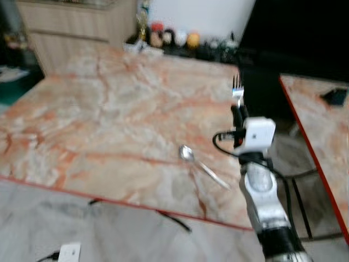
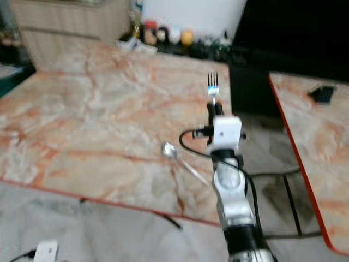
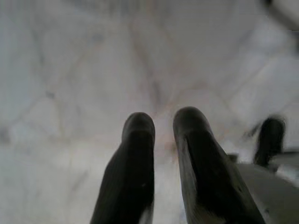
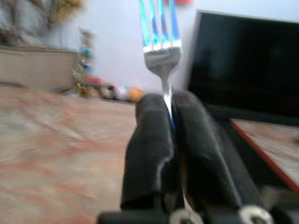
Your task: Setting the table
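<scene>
The right end effector [image 1: 238,112] is closed tight on the handle of a fork [image 1: 237,90], holding it upright with the tines pointing up; in the right wrist view the two black fingers [image 4: 149,140] pinch the neck just below the tines. It hangs above the near right corner of the marble table [image 1: 98,109], just beyond a spoon [image 1: 200,165] that lies flat on the table with its bowl toward the far side.

The fork looks like thin polished metal: light, rigid and not fragile, but slick, so a narrow pinch could let it swivel or slide. The hold near the neck gives good control of the tines, though the long handle below may act as a lever when it touches the table. Laying it beside the spoon probably calls for tilting the wrist flat before letting go.

The left end effector [image 3: 161,140] hangs over pale floor, fingers slightly apart and holding nothing.
</scene>
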